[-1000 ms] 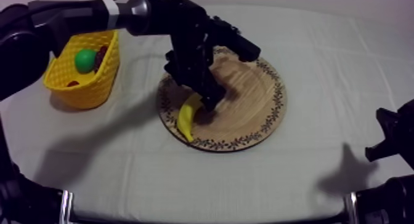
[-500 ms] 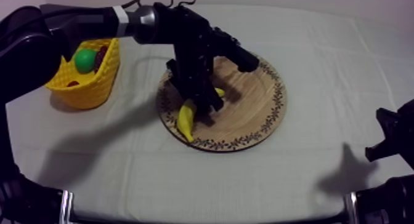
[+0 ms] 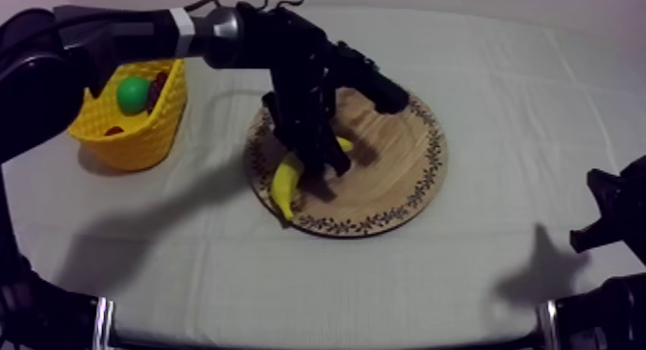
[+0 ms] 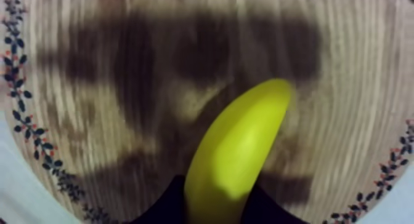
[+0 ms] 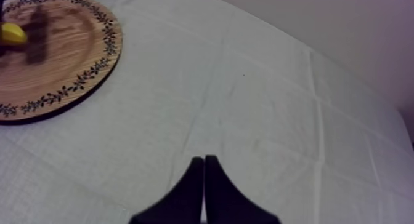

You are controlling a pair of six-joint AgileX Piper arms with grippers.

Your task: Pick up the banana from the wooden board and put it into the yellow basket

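I am judging the step in hand to be the grasp, with the lift not yet clearly under way. My left arm is stretching across the upper left of the top view, and the left gripper (image 3: 324,165) is pinching the banana (image 3: 283,187) around its middle. In the left wrist view its black fingers (image 4: 165,205) are pressing in on either side of the yellow skin. The banana is lying over the left part of the wooden board (image 3: 413,186), near centre frame, curving down towards the patterned rim. I cannot tell whether it is clearing the wood.

The yellow basket (image 3: 144,133) is sitting at the upper left on the surface (image 3: 461,267), apart from the board, with a green fruit (image 3: 133,93) inside. My right gripper (image 5: 204,177) is idling with fingers pressed together into a wedge, over bare cloth beside the board.

The next move is probably calling for a straight lift, then a carry leftwards to above the basket's open mouth. The long banana will need keeping off the rim before the gripper lets go.
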